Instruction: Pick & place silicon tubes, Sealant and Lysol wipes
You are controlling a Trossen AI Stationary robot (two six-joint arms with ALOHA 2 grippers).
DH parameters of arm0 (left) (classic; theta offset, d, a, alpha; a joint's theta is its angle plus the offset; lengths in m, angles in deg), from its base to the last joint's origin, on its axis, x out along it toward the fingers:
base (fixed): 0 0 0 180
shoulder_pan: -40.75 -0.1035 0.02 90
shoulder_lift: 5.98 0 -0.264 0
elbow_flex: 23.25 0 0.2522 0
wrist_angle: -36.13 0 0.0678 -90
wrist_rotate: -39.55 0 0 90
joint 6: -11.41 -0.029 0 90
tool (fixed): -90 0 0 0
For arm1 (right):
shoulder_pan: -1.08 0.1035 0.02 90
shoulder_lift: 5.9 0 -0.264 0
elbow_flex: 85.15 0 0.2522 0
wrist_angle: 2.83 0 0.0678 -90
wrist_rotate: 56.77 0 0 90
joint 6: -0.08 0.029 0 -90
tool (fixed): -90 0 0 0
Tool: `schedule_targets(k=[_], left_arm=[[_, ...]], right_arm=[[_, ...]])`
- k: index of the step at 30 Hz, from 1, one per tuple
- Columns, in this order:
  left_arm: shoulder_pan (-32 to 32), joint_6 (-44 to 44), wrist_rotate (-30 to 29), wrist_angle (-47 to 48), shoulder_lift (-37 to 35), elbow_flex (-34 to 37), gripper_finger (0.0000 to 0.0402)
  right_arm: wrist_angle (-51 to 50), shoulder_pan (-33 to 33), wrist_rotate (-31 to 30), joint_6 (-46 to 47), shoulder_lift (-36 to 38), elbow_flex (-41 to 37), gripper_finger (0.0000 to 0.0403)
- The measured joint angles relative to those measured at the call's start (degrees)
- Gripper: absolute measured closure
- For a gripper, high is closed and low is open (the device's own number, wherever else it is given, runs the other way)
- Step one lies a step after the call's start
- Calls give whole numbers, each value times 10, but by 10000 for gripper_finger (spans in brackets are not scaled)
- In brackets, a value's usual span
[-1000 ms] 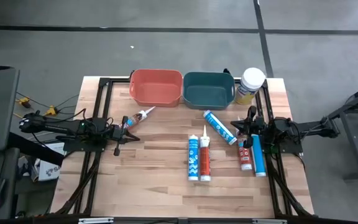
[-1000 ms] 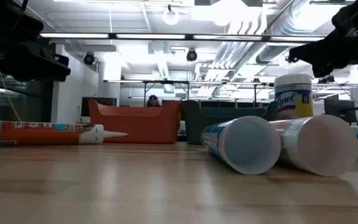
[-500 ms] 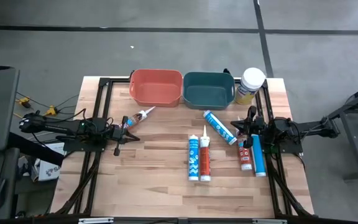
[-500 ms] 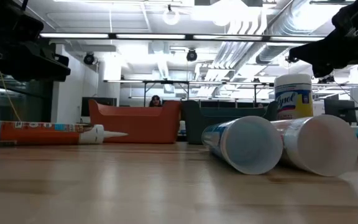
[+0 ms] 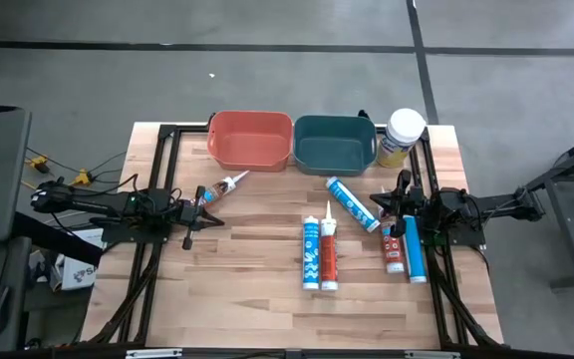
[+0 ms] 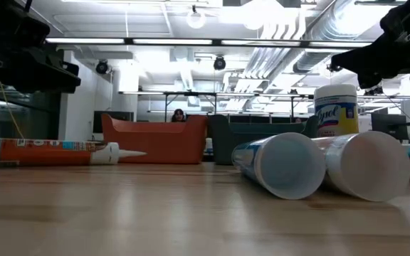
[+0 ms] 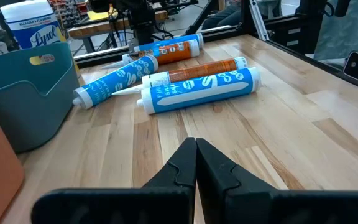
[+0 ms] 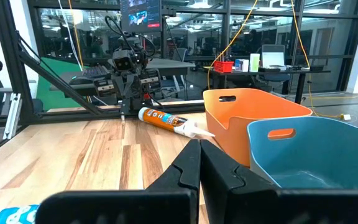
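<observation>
Both arms are matte black, built of jointed, angular segments. The left arm (image 5: 118, 204) trails yellow and black cables near its base. The right arm (image 5: 466, 211) looks alike. Each wrist view shows two dark, wedge-shaped moulded fingers (image 7: 194, 165), pressed together.

Colours on the light wood table (image 5: 247, 269)

Orange bin (image 5: 251, 140) far centre-left, teal bin (image 5: 334, 143) right of it; Lysol wipes (image 5: 403, 137) far right, white lid, yellow label with blue script; blue-and-white patterned tubes (image 5: 310, 253) centre, orange-red tube (image 5: 328, 251) beside; small orange-white tube (image 5: 221, 186) left; red tube (image 5: 393, 249) and blue tube (image 5: 414, 249) at right; both arms and frame black
</observation>
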Motion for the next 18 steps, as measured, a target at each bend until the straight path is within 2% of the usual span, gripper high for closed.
schedule_targets(k=[18], left_arm=[[0, 0, -3, -6, 0, 0, 401]], right_arm=[[0, 0, 0, 0, 0, 0, 402]])
